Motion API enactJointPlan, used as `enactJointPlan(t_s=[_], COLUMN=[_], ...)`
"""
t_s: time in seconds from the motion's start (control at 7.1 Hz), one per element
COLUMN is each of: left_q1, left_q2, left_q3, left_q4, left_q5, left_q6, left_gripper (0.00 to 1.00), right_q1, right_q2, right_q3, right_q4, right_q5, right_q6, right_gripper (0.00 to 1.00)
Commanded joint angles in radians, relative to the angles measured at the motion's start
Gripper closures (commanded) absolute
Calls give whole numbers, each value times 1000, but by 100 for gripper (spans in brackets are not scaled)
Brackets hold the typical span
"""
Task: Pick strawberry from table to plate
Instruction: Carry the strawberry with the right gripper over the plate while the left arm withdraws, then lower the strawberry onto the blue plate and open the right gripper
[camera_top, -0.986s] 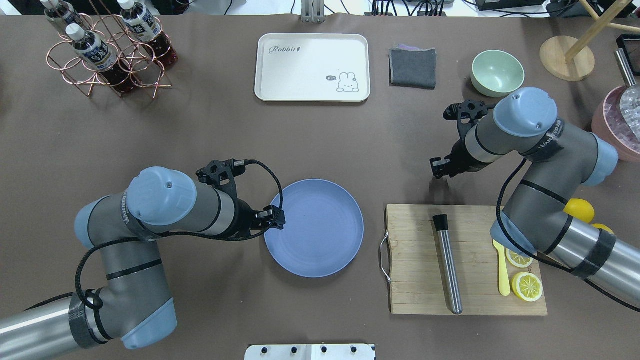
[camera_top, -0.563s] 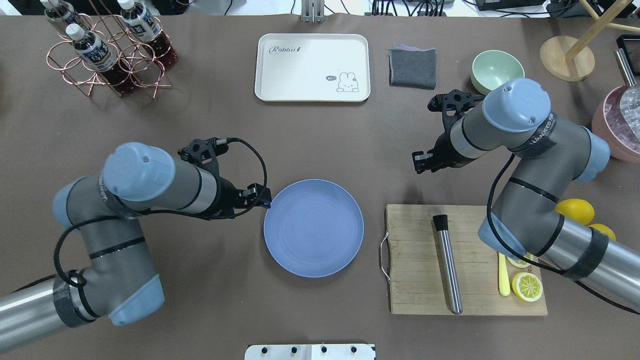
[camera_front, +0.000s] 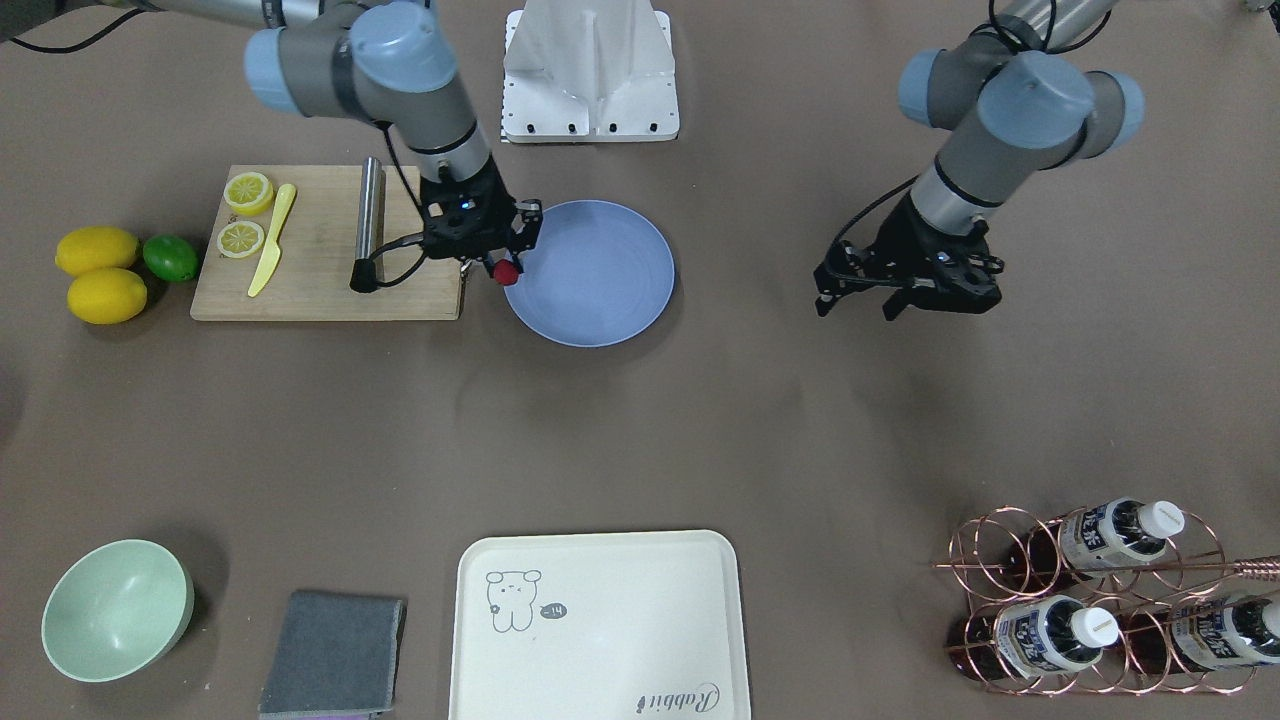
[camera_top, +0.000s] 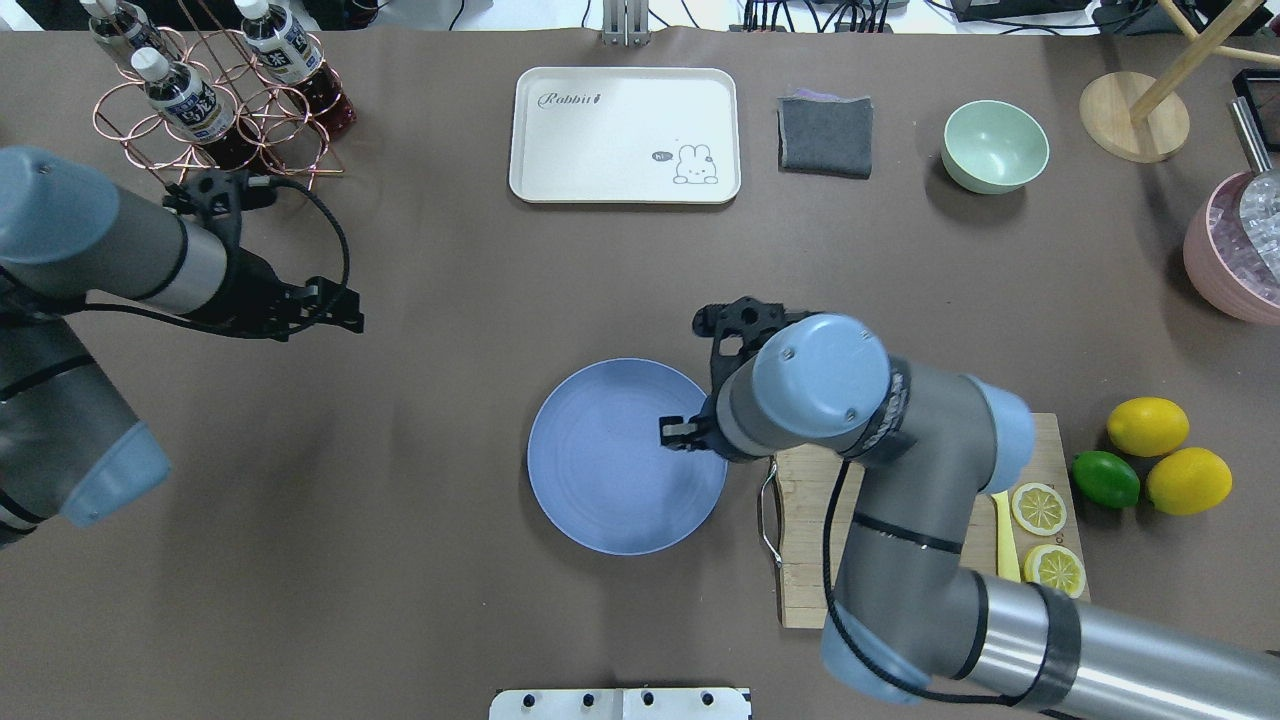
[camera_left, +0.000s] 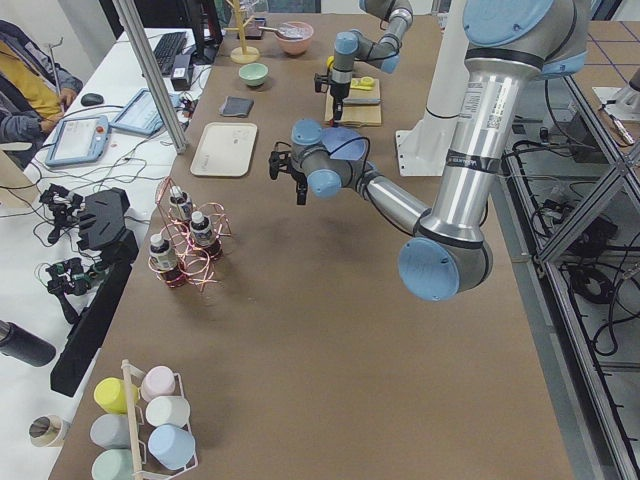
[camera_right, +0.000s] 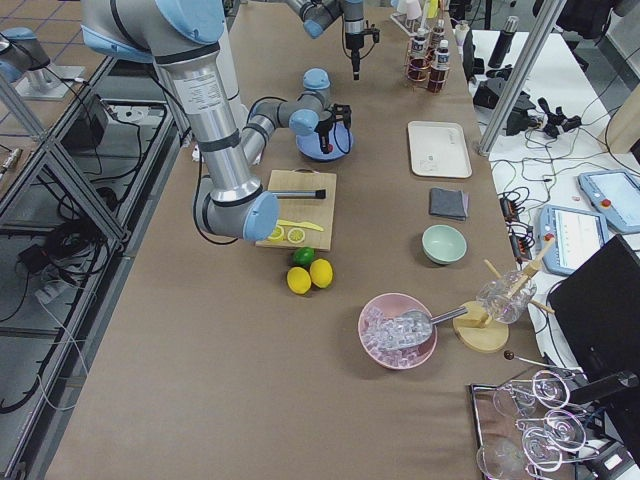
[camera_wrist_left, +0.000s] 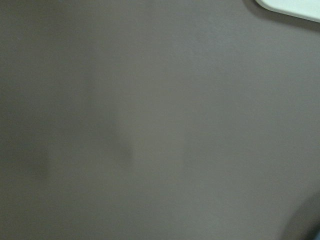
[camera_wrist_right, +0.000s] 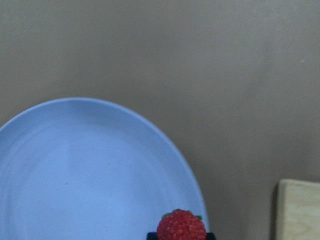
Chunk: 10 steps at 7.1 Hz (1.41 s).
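Note:
The small red strawberry (camera_front: 507, 271) hangs over the blue-grey plate (camera_front: 600, 265) at the rim nearest the cutting board, with my right gripper (camera_front: 505, 266) shut on it. The right wrist view shows the strawberry (camera_wrist_right: 181, 226) at the bottom edge, above the plate (camera_wrist_right: 75, 175). From overhead, the right arm hides the berry and covers the plate (camera_top: 600, 480) on its right side. My left gripper (camera_top: 342, 310) is far to the plate's left above bare table (camera_top: 450, 280), fingers apart and holding nothing.
A wooden cutting board (camera_top: 800, 560) with lemon slices and a yellow knife lies right of the plate. Two lemons (camera_top: 1147, 425) and a lime (camera_top: 1105, 478) lie beyond it. At the back are a cream tray (camera_top: 625, 135), grey cloth (camera_top: 825, 135), mint bowl (camera_top: 995, 145) and bottle rack (camera_top: 215, 100).
My right arm swung from behind the cutting board to the plate's right rim. My left arm drew back from the plate's left rim to the far left.

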Motion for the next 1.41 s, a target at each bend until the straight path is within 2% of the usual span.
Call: enactJointPlan(t_s=[0.0,0.14,0.28,0.42,0.56,0.7,0.85,0.99,1.13,1.27], left_q1=[-60,-62,-62,-62,-62,-61,-61,-62,-95,-185], left_q2=[46,46,47,52,52,50,50,52,50,68], left_q3=[-3,-5,-12,-11,-11,-10,-11,-16,-26,-32], left_q4=[-1,-1,-1,-1,-1,-1,-1,-1,0,0], left_q5=[-39,-39,-39,-37,-37,-37,-37,-40,-83,-159], left_q6=[72,72,72,70,70,70,70,70,72,107], left_gripper=[4,4,4,3,3,3,3,3,3,3], right_q1=[-112,-122,-120,-98,-67,-12,19,49,115,248], right_q2=[87,143,154,157,154,151,145,122,92,37], right_q3=[-94,-165,-177,-170,-143,-132,-87,-2,105,184], right_q4=[-12,-11,-9,-9,-21,-24,-62,-131,-237,-298], right_q5=[-111,-114,-114,-103,-84,12,44,53,105,190], right_q6=[82,82,82,80,76,70,68,62,22,-98], right_gripper=[100,100,100,68,1,0,0,0,0,0])
